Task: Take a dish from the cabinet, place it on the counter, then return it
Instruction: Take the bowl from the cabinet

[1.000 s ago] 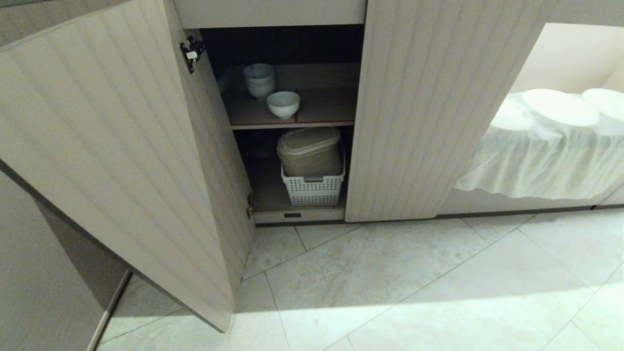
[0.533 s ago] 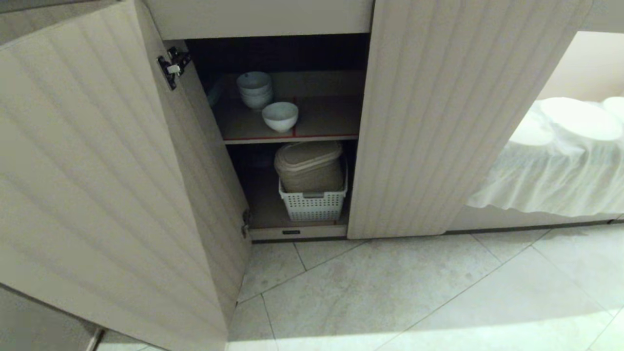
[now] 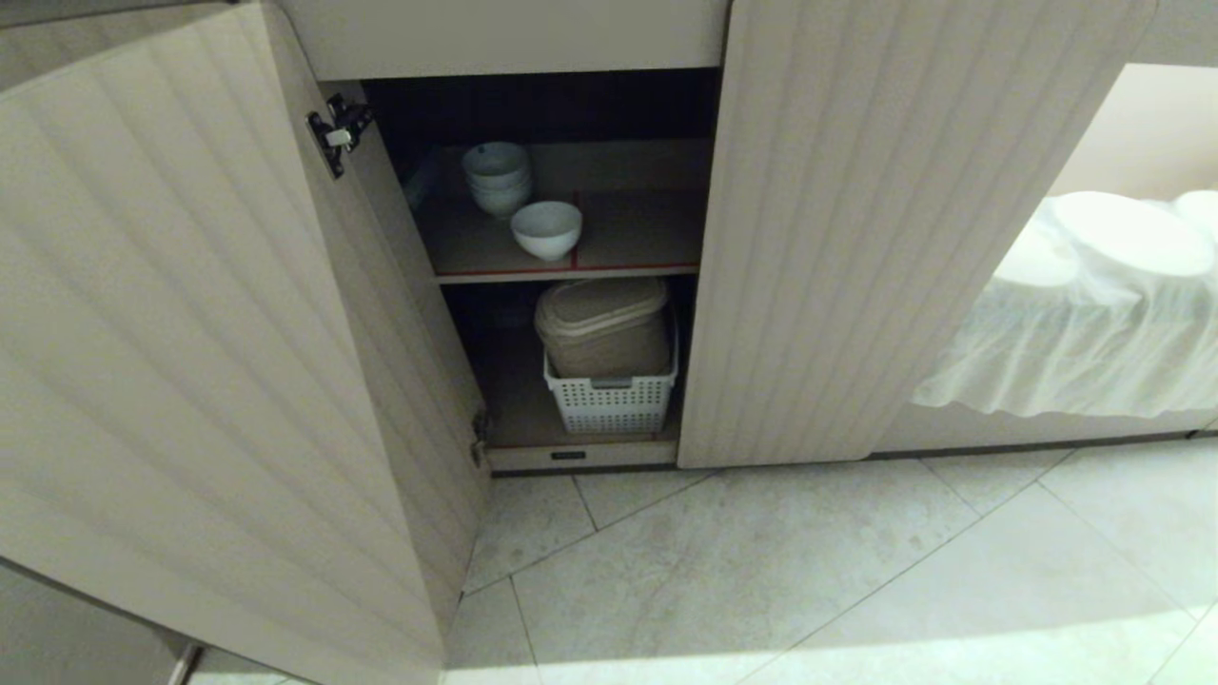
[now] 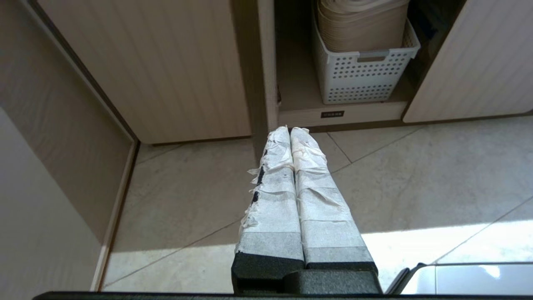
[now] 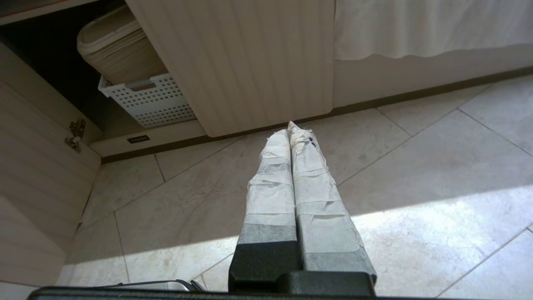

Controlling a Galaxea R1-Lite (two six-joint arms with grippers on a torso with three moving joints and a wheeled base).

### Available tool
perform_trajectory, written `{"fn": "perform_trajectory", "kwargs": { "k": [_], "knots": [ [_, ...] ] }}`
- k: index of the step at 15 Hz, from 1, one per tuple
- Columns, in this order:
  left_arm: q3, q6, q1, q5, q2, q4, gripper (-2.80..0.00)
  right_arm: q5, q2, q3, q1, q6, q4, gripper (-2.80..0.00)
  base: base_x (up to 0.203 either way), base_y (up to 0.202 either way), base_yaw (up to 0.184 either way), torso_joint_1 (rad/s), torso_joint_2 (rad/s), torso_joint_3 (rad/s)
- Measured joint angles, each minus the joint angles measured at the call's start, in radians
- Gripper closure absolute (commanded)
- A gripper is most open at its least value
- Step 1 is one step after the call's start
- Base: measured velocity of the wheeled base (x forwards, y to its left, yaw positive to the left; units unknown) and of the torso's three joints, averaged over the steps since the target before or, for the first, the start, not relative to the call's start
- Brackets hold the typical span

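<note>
The dish (image 3: 546,229), a small white bowl, stands alone near the front of the upper shelf in the open cabinet (image 3: 837,247). The counter is out of view. Neither arm shows in the head view. In the left wrist view my left gripper (image 4: 290,130) is shut and empty, held low over the floor tiles in front of the cabinet's bottom edge. My right gripper (image 5: 288,128) is likewise shut with nothing in it, pointing at the floor before the right door (image 5: 250,62).
A stack of white bowls (image 3: 497,177) stands behind the dish. Below, a white perforated basket (image 3: 610,400) holds a beige lidded bin (image 3: 602,326). The left door (image 3: 209,362) swings far out. White cloth (image 3: 1085,323) drapes over something at the right.
The whole head view has shifted: the cabinet opening now sits lower and slightly left in the picture, so the camera has moved. Most of that shift came early; the bowls have not moved on the shelf.
</note>
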Motion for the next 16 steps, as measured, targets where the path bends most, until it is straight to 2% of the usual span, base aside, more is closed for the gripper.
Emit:
{"fn": "perform_trajectory", "kwargs": {
  "k": [16],
  "knots": [
    [0.000,-0.002,0.000,0.002,0.000,0.000,0.00,0.000,0.000,0.000,0.000,0.000,-0.001,0.00,0.000,0.000,0.000,0.000,0.00,0.000]
  ]
}}
